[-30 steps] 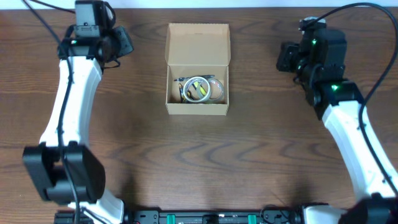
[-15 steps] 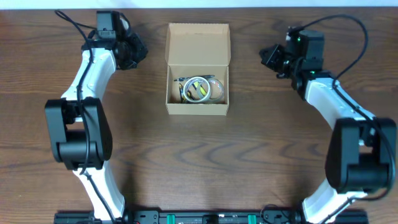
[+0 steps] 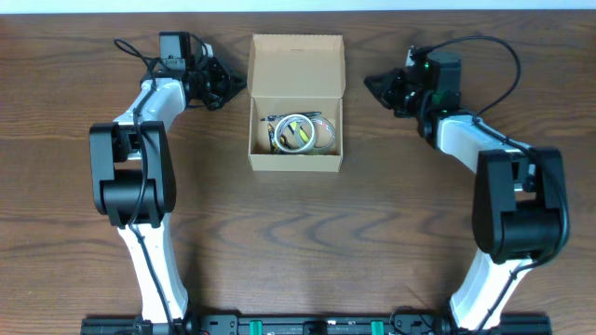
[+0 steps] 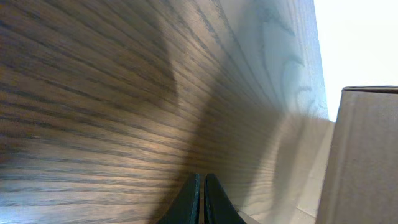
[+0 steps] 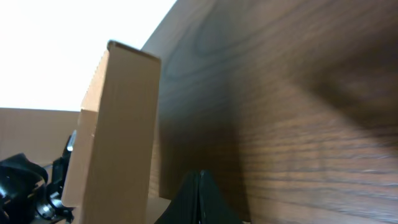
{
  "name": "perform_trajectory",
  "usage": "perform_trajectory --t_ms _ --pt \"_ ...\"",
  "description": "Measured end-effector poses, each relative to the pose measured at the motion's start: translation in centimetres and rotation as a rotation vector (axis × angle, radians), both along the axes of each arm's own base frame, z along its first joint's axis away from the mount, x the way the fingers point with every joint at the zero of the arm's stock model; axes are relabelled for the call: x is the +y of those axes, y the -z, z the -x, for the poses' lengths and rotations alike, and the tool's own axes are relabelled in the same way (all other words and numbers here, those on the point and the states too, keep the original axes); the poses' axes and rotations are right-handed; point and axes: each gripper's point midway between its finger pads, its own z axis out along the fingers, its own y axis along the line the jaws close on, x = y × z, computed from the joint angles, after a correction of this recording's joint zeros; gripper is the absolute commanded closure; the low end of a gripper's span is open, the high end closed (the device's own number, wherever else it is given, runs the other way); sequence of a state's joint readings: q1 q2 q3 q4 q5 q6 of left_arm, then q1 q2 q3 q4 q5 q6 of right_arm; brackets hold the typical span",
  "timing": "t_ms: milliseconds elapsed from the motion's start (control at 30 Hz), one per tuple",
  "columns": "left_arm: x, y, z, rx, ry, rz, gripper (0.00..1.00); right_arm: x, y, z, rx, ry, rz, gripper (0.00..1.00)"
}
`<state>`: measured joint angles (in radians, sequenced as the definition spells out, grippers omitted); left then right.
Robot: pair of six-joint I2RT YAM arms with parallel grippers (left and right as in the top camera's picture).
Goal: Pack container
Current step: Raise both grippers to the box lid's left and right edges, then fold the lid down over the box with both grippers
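Left jaws, right jaws: pressed together, empty, beside the container (image 3: 296,60).

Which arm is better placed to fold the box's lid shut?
Left, narrowly. Both grippers are shut and flank the container beside its raised flap. In the overhead view, the left gripper sits nearer the flap's edge than the right gripper. Either could probably push it over.

Overhead looking straight down on whole wooden table (image 3: 372,233), both wrist views low, very close, facing cardboard box (image 4: 364,155) from opposite sides, box shared by all.
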<state>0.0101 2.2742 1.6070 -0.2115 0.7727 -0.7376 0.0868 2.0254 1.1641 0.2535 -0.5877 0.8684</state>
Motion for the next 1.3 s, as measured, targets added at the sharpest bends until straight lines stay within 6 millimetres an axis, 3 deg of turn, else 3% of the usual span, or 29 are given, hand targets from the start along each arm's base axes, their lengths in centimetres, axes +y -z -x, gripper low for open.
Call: perform_trajectory --t_ms 200,267,467,600,767,1033,1300 --pt "-1.2 -0.6 0.2 -0.001 0.024 0.044 0.94 1.2 2.8 -0.1 0.054 -0.013 -0.011 0.99" --pt "-2.0 -0.9 0.2 -0.011 0.045 0.059 0.94 1.5 2.9 -0.4 0.05 -0.017 -0.014 0.99" --pt "-3.8 -1.2 0.8 -0.011 0.087 0.081 0.94 3.5 1.4 -1.5 -0.007 -0.047 -0.021 0.99" --pt "-3.9 -1.3 0.9 -0.013 0.095 0.089 0.94 3.6 1.0 -1.8 -0.032 -0.046 -0.022 0.99" --pt "-4.3 -1.9 1.0 -0.048 0.138 0.112 0.95 4.1 -0.9 -2.6 -0.13 -0.08 -0.028 0.99" --pt "-4.6 -4.0 0.8 -0.145 0.218 0.181 0.95 5.5 -4.9 -3.5 -0.25 -0.186 -0.054 0.99" --pt "-2.9 -7.4 0.3 -0.232 0.279 0.258 0.95 6.3 -5.4 -2.8 -0.262 -0.254 -0.071 0.98"
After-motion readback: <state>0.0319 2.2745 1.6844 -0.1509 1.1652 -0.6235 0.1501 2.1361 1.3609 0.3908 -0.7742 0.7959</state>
